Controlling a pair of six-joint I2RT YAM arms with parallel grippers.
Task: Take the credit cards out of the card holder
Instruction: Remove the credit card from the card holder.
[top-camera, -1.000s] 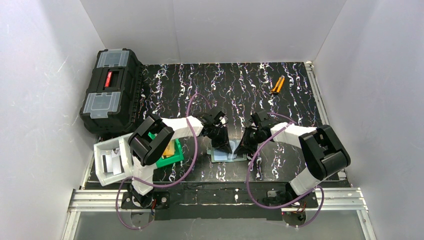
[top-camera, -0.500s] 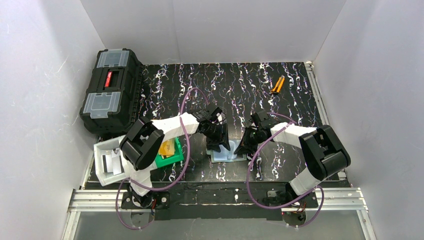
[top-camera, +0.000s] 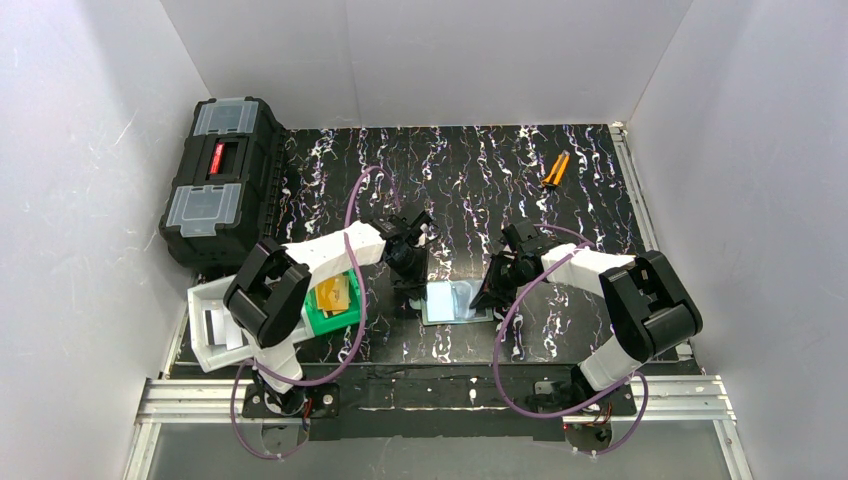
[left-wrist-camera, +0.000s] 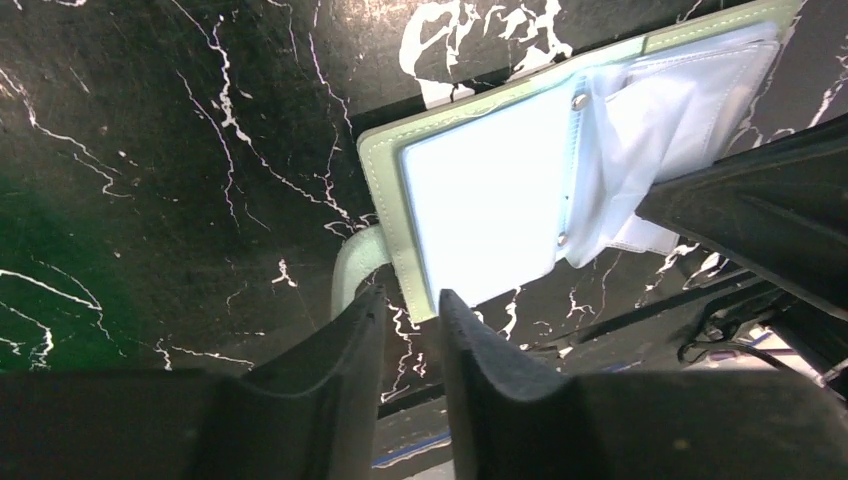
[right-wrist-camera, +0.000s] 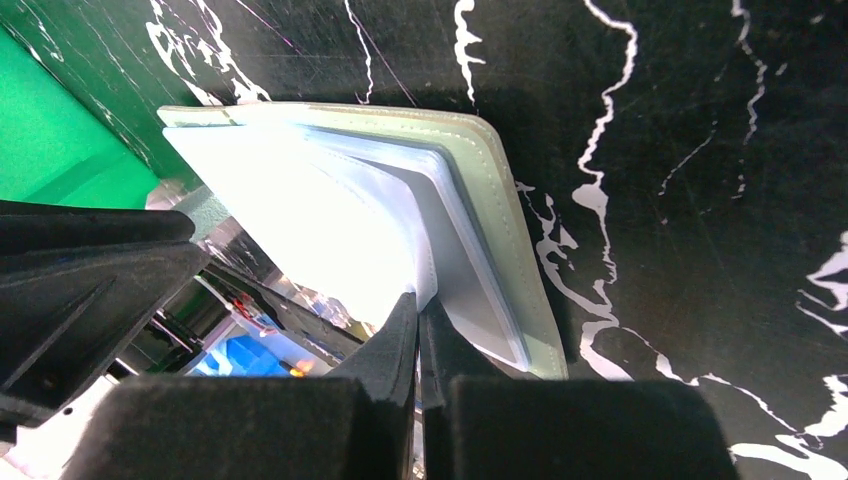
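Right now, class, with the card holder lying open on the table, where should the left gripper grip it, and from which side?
The card holder lies flat, so only a rim offers a pinch, and the right gripper pinches a pocket leaf on its right half. Probably grip the left panel's outer border, coming low from the left, where the left gripper sits.

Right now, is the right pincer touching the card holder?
Touching. The right wrist view shows the right pincer shut on an inner pocket leaf of the card holder.
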